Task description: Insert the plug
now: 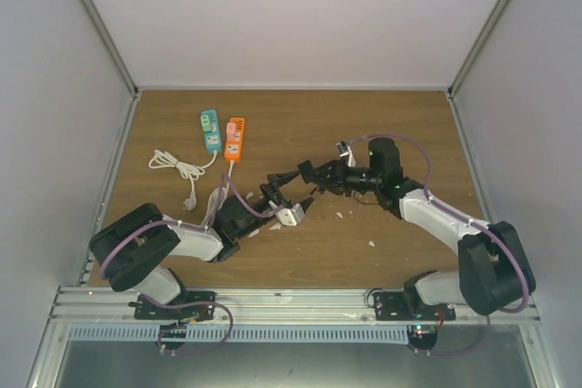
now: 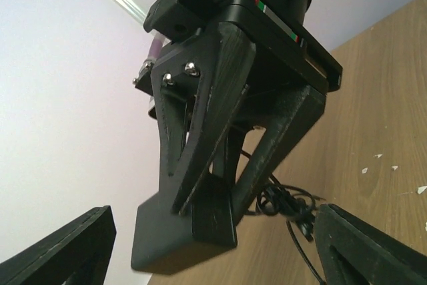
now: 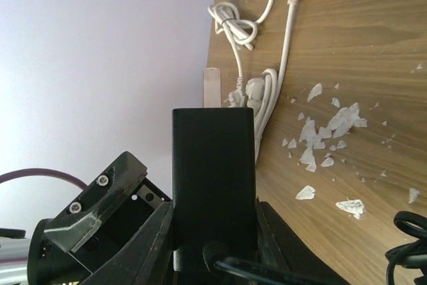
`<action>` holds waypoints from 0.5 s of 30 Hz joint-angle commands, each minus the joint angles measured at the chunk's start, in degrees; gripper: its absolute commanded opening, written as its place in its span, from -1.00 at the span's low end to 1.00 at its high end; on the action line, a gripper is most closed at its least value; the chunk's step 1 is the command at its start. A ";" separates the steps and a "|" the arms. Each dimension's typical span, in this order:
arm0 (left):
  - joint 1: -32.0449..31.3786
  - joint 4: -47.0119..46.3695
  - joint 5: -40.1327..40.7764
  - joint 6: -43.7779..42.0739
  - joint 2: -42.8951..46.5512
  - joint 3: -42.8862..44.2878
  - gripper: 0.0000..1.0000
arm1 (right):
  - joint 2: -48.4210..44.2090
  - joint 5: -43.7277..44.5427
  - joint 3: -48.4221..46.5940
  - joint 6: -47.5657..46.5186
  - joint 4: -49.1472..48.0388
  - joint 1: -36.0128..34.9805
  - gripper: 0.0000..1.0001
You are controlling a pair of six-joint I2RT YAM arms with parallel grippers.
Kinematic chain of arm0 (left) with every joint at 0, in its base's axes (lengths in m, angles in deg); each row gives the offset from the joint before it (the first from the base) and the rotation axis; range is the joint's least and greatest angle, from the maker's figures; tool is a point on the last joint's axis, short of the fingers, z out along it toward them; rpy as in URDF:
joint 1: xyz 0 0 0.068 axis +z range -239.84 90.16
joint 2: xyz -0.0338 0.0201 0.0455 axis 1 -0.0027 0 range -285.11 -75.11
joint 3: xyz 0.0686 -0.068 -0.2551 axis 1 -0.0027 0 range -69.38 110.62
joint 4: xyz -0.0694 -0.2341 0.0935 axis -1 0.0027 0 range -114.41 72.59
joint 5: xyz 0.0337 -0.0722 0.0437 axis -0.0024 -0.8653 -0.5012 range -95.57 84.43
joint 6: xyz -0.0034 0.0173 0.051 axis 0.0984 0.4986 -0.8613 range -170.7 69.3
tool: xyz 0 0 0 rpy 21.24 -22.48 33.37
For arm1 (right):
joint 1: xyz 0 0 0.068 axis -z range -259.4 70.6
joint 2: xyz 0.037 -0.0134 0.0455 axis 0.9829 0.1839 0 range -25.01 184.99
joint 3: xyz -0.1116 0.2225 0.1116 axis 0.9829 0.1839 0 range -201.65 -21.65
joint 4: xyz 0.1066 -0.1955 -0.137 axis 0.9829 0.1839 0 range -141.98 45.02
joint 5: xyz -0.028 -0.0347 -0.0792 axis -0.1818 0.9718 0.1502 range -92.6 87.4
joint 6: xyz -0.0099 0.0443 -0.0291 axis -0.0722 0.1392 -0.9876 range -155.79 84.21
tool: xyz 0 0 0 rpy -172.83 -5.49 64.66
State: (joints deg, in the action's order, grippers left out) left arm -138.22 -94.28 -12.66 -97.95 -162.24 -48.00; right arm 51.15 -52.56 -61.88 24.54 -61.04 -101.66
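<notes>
Plug [image 3: 213,178] in right gripper [image 3: 213,235]; cable [image 3: 267,271] attached.

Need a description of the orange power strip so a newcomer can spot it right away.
On the wooden table, look at the far left part, where two small power strips lie side by side, pointing away from the arms. The orange power strip is the one nearer the table's middle. Its only neighbour, the teal strip, lies on its left.
</notes>
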 commanded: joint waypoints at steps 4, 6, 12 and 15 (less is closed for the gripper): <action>-0.58 -2.67 4.19 -1.68 -1.91 2.96 0.62 | 2.33 0.91 -1.41 2.94 -4.89 -4.14 -0.99; -0.58 -1.86 4.14 -1.75 -2.27 3.53 0.62 | 2.13 1.59 -1.79 2.59 -4.06 -4.84 -0.99; -0.57 -0.45 6.11 -1.88 -3.64 4.90 0.55 | 0.64 2.08 -1.66 2.56 -3.13 -5.95 -0.98; -0.44 0.65 6.43 -1.73 -3.49 5.48 0.39 | -1.17 2.63 -1.77 2.17 -1.78 -6.04 -0.97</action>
State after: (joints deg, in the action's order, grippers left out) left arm -138.46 -92.31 -8.62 -99.30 -165.35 -44.19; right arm 53.11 -49.74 -62.25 26.67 -63.46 -106.62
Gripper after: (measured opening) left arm 0.738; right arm 0.253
